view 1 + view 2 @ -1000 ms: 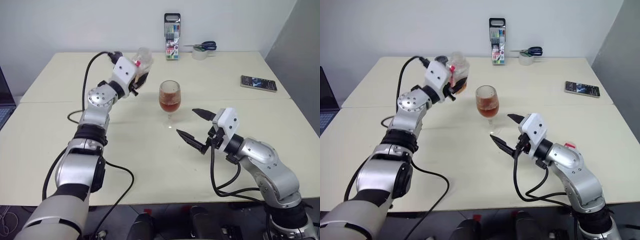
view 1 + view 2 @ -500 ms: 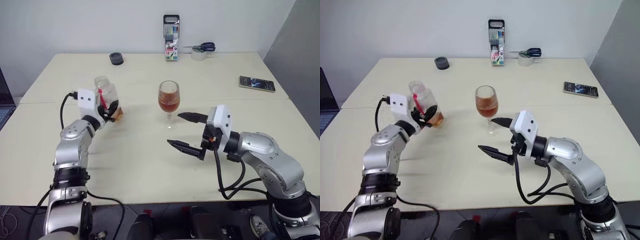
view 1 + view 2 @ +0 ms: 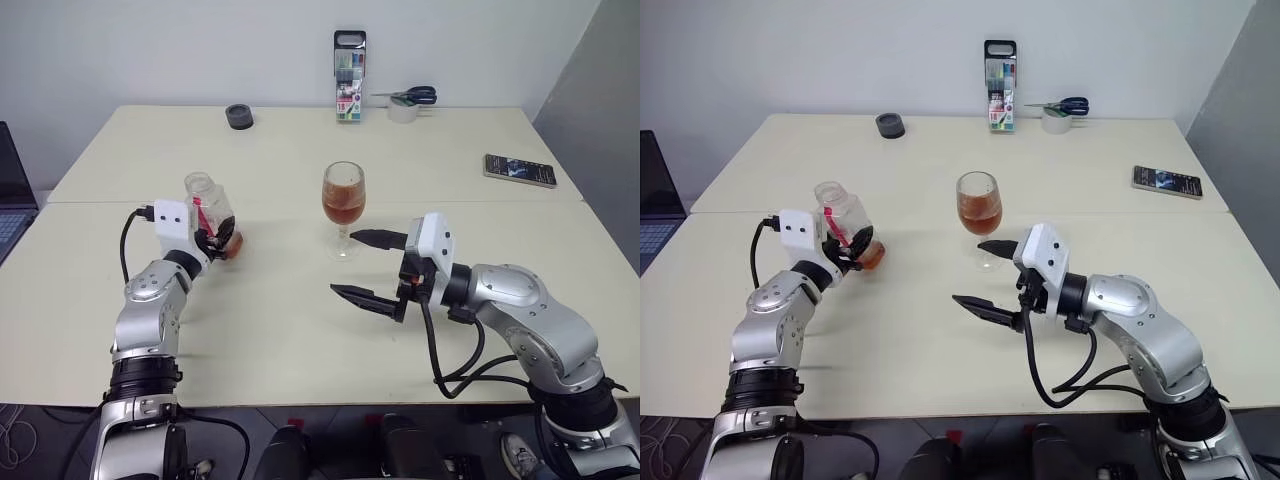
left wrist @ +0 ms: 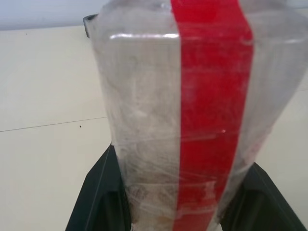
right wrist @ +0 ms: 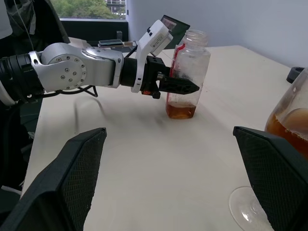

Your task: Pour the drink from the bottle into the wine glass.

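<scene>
The clear bottle [image 3: 208,203], uncapped and with a red label strip, stands on the table left of centre, leaning slightly. A little amber-red drink [image 5: 182,111] lies at its bottom. My left gripper [image 3: 224,241] is shut on the bottle's lower body, one black finger on each side [image 4: 98,192]. The wine glass [image 3: 343,198] stands upright mid-table, about half full of the same reddish-brown drink. My right gripper [image 3: 343,263] hangs open just in front of the glass's foot, pointing toward the bottle, with nothing between its fingers [image 5: 62,183].
At the back of the table stand a pen case [image 3: 349,62], a tape roll with scissors [image 3: 405,105] and a dark round lid [image 3: 238,116]. A phone [image 3: 519,170] lies at the right. A laptop edge [image 3: 12,195] shows at far left.
My left arm brought the bottle down and to the left, from tilted high beside the glass to the tabletop. The right gripper has turned a little further toward the left and stays open.
</scene>
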Action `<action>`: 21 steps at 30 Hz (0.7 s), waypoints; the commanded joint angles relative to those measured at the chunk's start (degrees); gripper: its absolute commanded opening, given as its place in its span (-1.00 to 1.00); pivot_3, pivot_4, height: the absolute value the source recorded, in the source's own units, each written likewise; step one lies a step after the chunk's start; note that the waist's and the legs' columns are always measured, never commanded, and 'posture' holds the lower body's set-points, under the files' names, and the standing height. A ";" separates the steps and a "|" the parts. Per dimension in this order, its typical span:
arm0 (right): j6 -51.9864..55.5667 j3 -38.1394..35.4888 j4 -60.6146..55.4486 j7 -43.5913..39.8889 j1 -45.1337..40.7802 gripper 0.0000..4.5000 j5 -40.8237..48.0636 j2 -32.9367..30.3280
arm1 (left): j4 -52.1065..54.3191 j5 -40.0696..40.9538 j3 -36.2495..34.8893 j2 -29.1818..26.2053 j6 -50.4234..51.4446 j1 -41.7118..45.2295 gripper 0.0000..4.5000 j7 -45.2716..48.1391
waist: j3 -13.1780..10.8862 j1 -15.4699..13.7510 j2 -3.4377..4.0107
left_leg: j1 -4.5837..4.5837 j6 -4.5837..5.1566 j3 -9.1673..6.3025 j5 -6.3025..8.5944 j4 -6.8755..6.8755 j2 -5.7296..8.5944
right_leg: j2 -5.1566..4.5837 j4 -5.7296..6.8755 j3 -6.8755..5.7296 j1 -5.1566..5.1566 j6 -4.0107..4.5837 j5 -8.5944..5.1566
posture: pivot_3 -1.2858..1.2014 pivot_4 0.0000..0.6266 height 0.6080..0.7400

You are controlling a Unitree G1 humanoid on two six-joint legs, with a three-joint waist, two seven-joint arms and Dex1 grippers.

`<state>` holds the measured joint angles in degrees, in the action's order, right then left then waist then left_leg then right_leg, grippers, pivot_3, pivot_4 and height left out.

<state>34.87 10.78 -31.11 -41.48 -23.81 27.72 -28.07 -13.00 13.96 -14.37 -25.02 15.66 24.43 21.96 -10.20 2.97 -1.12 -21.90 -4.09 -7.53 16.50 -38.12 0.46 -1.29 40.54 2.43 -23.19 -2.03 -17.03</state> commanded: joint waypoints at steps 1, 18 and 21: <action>-1.26 -0.13 -1.19 -0.33 -1.20 1.00 -0.20 0.16 | 1.12 0.10 -0.54 -0.20 -1.98 -0.67 0.51 0.21 | 0.00 -0.01 0.00 | 0.00 0.01 -0.01 0.00 0.00 0.00 | 0.00 -0.01 -0.01 0.00 0.00 0.00 | 0.03 -0.52 1.00; -6.36 -1.69 0.64 4.28 7.11 1.00 -4.55 1.51 | 7.75 -1.30 0.48 -1.09 -3.93 -7.97 0.98 1.23 | 0.03 -0.12 -0.06 | -0.02 0.01 -0.03 0.01 0.08 -0.03 | 0.00 -0.15 -0.04 0.02 0.00 0.00 | 0.03 -0.52 1.00; -10.36 -2.55 1.78 8.58 11.97 1.00 -7.62 4.38 | 11.51 -1.94 0.44 -0.74 -2.11 -11.01 0.98 -0.36 | 0.03 -0.16 -0.06 | -0.03 0.01 -0.01 0.01 0.10 -0.04 | -0.01 -0.20 -0.01 0.02 0.00 0.00 | 0.03 -0.52 1.00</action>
<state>28.01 9.97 -28.51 -35.25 -12.66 21.39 -24.76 -5.51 12.62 -13.80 -25.18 13.06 13.88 22.68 -10.17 2.82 -1.17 -21.93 -4.08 -7.55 16.51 -38.02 0.42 -1.30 40.33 2.42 -23.16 -2.04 -17.03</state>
